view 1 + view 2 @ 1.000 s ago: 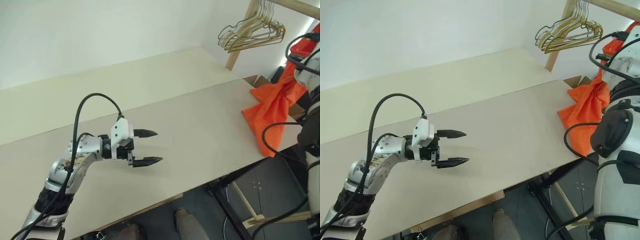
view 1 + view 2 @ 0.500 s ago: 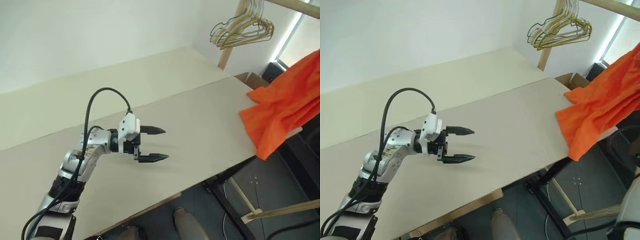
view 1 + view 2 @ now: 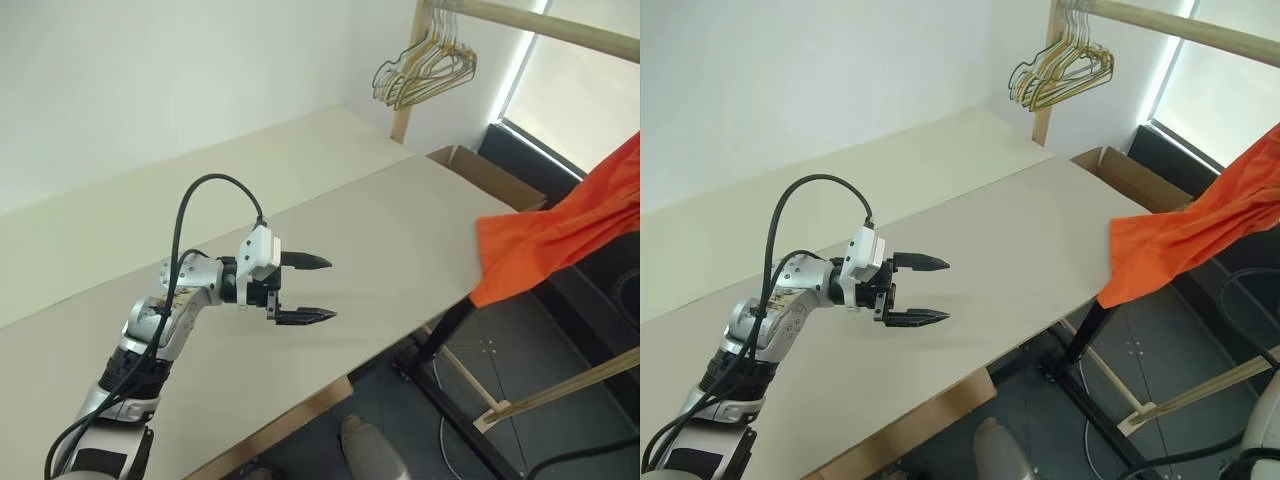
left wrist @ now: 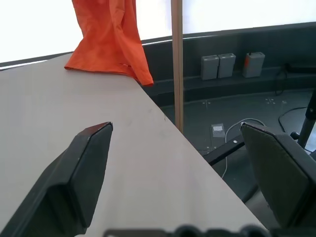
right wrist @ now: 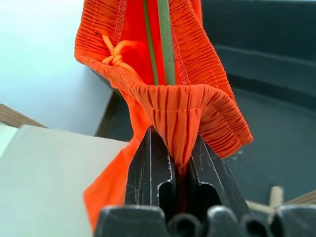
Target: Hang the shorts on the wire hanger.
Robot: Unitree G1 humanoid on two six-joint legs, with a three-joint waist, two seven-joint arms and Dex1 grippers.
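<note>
The bright orange shorts (image 3: pixel 560 235) stretch up and off to the right, their lower end resting on the far right corner of the table (image 3: pixel 400 240). In the right wrist view my right gripper (image 5: pixel 174 143) is shut on a fold of the gathered waistband (image 5: pixel 197 64). Two thin olive wires of the wire hanger (image 5: pixel 165 39) run through the waistband just beyond the fingers. My left gripper (image 3: pixel 331 289) hovers over the middle of the table, open and empty, pointing toward the shorts (image 4: pixel 111 37).
A cluster of gold and green wire hangers (image 3: pixel 425 65) hangs from a wooden rail (image 3: pixel 540 25) at the back right. An open cardboard box (image 3: pixel 490 175) sits past the table's right end. A wooden post (image 4: pixel 177 64) and cables stand beyond the table edge.
The camera has swung right. The shorts have been pulled up and to the right, so less of them lies on the table. The left gripper has stayed open and moved a little to the right.
</note>
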